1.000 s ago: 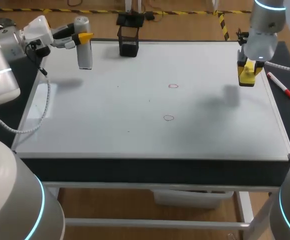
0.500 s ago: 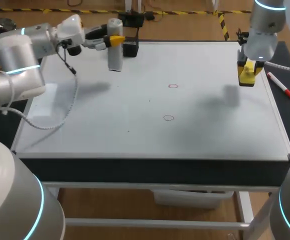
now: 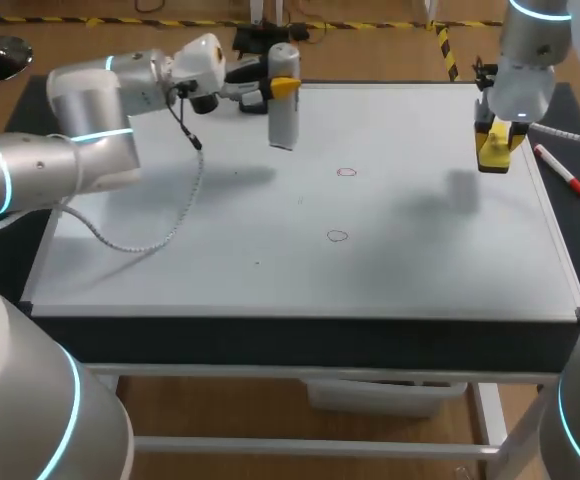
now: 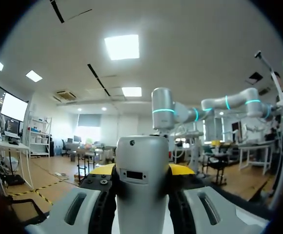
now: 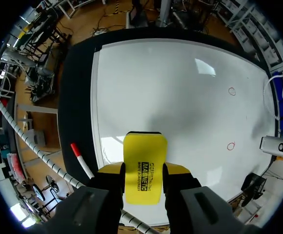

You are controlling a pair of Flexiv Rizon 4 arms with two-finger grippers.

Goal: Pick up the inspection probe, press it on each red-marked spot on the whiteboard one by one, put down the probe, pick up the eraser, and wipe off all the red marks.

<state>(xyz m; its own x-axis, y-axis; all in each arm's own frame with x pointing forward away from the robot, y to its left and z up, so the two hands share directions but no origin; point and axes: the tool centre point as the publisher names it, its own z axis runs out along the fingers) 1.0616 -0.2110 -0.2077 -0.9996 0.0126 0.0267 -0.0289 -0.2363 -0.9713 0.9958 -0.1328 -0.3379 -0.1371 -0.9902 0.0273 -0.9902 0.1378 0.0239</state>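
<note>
A grey inspection probe (image 3: 284, 100) is held upright in the left gripper (image 3: 276, 88), with the two yellow fingertips pressed on its sides near the top. It is held up over the whiteboard (image 3: 220, 250), close to the far edge and a little left of the middle. Its shadow is seen on the board, apart from its lower end. In the left wrist view the probe (image 4: 142, 195) is seen clamped between the fingers of that gripper (image 4: 142, 170).

A yellow eraser (image 3: 494, 148) is gripped from both sides by the right gripper (image 3: 496, 140). It is held above the whiteboard near the right edge, toward the far right corner. In the right wrist view the eraser (image 5: 144, 165) is seen sticking out past the fingers of that gripper (image 5: 144, 168).

Two small red marks are drawn near the middle of the whiteboard. The far red mark (image 3: 346, 172) is closer to the far edge, and the near red mark (image 3: 337, 236) is closer to the near edge. Neither is touched by the probe or the eraser.

A red marker pen (image 3: 560, 170) is laid on the dark table just beside the right edge of the whiteboard.
</note>
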